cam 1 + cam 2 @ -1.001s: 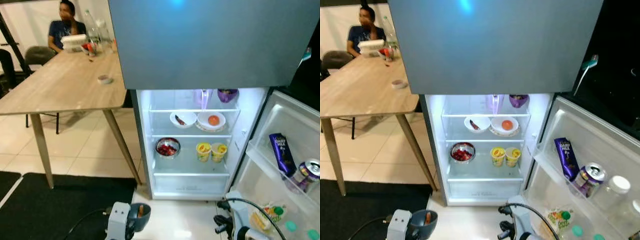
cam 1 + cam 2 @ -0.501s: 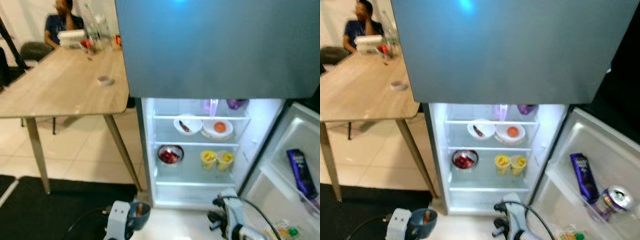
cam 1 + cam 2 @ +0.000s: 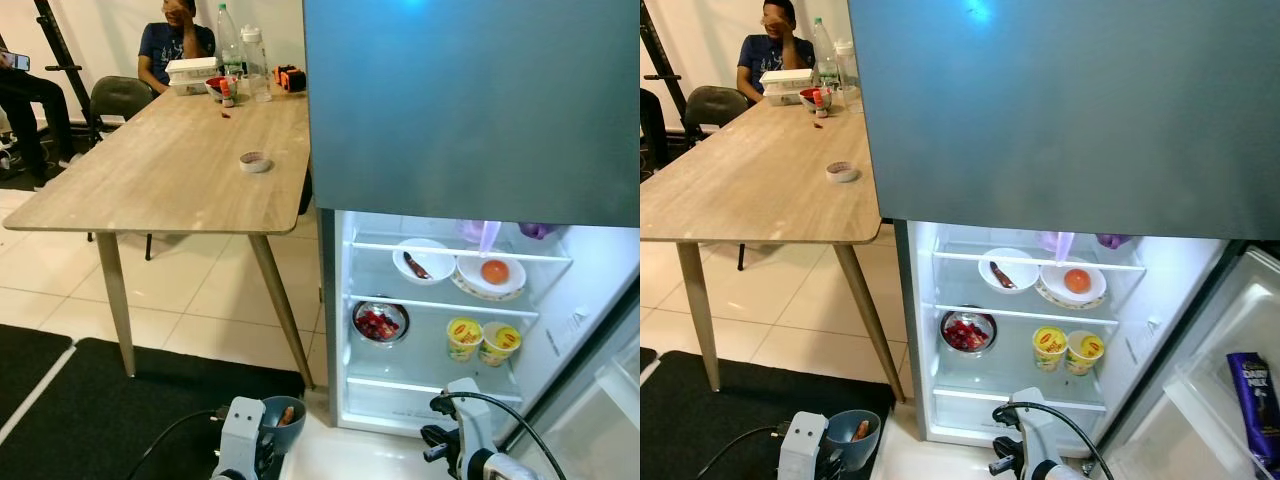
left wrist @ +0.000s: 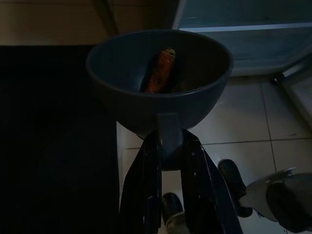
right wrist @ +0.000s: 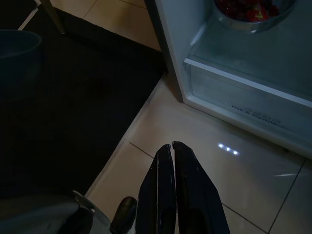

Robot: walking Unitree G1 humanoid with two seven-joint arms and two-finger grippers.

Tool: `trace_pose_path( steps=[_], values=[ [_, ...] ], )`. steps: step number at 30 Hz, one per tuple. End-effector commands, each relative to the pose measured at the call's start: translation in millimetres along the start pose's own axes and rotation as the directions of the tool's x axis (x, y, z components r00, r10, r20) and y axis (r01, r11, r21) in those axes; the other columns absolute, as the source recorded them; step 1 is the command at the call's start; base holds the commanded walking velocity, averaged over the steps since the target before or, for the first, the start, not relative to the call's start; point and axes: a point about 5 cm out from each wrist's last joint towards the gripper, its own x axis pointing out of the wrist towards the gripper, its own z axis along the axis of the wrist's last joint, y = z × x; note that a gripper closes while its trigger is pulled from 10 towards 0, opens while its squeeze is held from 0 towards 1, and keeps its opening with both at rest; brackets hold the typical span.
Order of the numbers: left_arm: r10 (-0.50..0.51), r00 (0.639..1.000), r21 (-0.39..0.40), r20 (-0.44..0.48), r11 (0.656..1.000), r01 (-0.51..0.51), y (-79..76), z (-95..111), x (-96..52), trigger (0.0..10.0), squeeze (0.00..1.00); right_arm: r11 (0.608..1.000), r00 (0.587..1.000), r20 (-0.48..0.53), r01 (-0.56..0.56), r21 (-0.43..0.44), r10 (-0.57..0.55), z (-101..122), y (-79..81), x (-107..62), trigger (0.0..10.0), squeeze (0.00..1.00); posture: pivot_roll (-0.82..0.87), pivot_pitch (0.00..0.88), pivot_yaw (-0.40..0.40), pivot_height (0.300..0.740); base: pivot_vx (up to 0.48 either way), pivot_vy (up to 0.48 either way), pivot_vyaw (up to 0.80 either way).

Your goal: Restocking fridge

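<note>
Held low at the near left, over the edge of the black mat [image 3: 110, 400], the left hand [image 4: 169, 146] is clamped on the handle of a dark blue bowl [image 4: 158, 80]; an orange carrot-like piece [image 4: 160, 73] lies inside it. Low at the near right, the right hand [image 5: 171, 148] is pressed together with nothing between its fingers, above the pale tiled floor [image 5: 195, 170] just in front of the fridge [image 3: 1040, 110].

The lower compartment of the fridge is seen open and lit, while the grey upper door is shut. On the upper glass shelf [image 3: 1035, 262] a white bowl [image 3: 1007, 270] with a dark item is set to the left of a plate carrying an orange fruit [image 3: 1077, 280]. On the shelf below, a steel bowl of red food [image 3: 968, 331] is placed to the left, and two yellow cups [image 3: 1065, 348] are set side by side to the right. In the open door rack at the far right a purple chocolate bar [image 3: 1253, 400] is seen.

To the left of the fridge a wooden tabletop [image 3: 180, 170] is seen, with a small dish [image 3: 256, 161] near its right edge and boxes and bottles [image 3: 232, 70] at its far end, where a person [image 3: 176, 45] is seated.
</note>
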Motion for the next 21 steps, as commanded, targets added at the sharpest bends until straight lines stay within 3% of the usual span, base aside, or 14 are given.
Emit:
trace_pose_path(
  steps=[1, 16, 21],
  values=[
    [-0.026, 1.0, -0.001, 0.003, 1.0, 0.026, -3.2, -0.9, 0.1, 10.0, 0.0, 1.0, 1.0, -0.009, 0.008, 0.0, -0.008, -3.0, -2.0, -2.1, 10.0, 0.0, -0.07, 0.0, 0.037, 0.74, 0.0, 0.0, 0.0],
    [-0.047, 0.999, -0.02, 0.012, 0.999, 0.047, -6.0, -0.2, 0.9, 10.0, 0.0, 1.0, 1.0, -0.008, -0.013, -0.014, 0.012, -1.3, 0.9, -0.3, 10.0, 0.0, -0.07, 0.0, 0.036, 0.74, 0.0, -0.283, 0.0],
    [-0.035, 0.999, -0.034, 0.015, 0.999, 0.035, -6.1, -0.8, 0.9, 10.0, 0.0, 1.0, 1.0, -0.009, -0.016, -0.015, 0.015, -1.5, 1.2, -0.3, 10.0, 0.0, -0.07, 0.0, 0.036, 0.74, 0.0, 0.0, 0.0]
  ],
)
